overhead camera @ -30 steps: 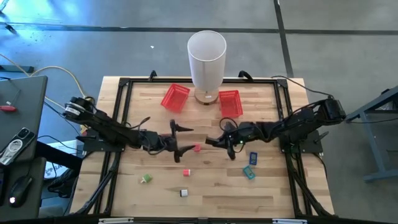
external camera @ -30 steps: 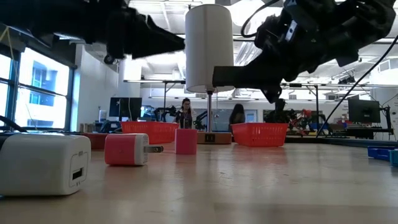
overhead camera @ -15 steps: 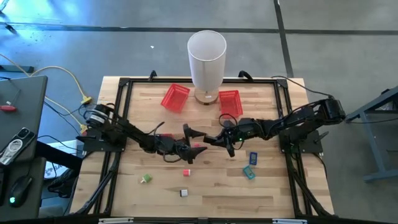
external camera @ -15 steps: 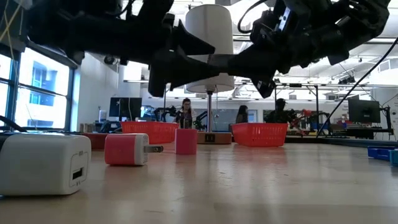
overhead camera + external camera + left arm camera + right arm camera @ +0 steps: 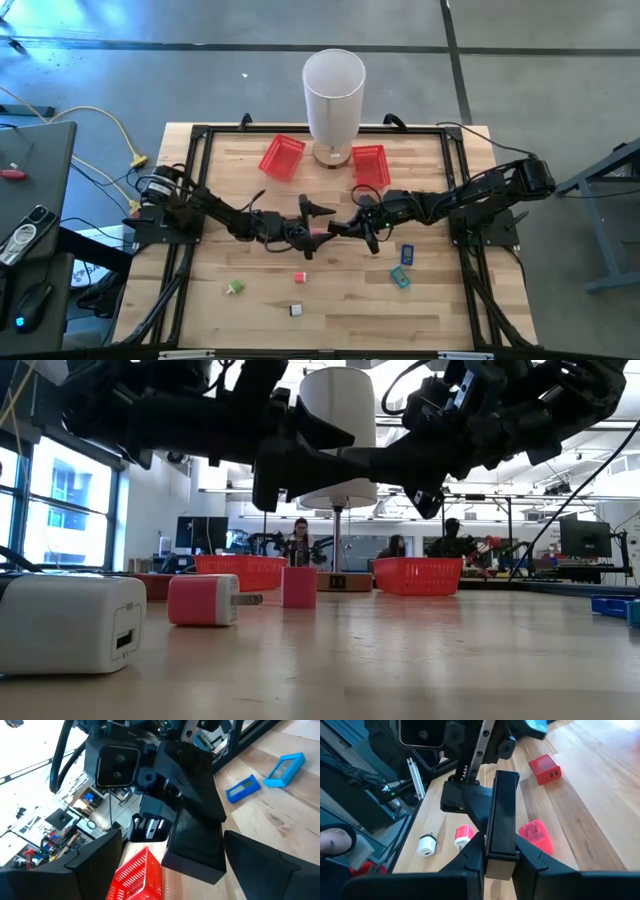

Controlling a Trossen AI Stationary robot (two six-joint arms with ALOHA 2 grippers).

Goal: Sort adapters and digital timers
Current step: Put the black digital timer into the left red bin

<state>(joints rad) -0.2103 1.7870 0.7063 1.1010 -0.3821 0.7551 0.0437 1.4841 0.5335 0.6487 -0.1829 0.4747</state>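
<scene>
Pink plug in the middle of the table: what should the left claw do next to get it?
Probably ease the left gripper back from the right one, tip its fingers down, then lower it to the plug. Its fingers are open and it hangs above the table, almost over the pink adapter. The right gripper sits very close, nose to nose with it, so the first move should be slow and small.

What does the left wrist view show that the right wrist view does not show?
Only the left wrist view shows two blue flat digital timers and a red mesh plastic basket. Only the right wrist view shows the red and pink cube adapters and a white adapter. Both show the wooden table and the opposite arm close in front.
</scene>
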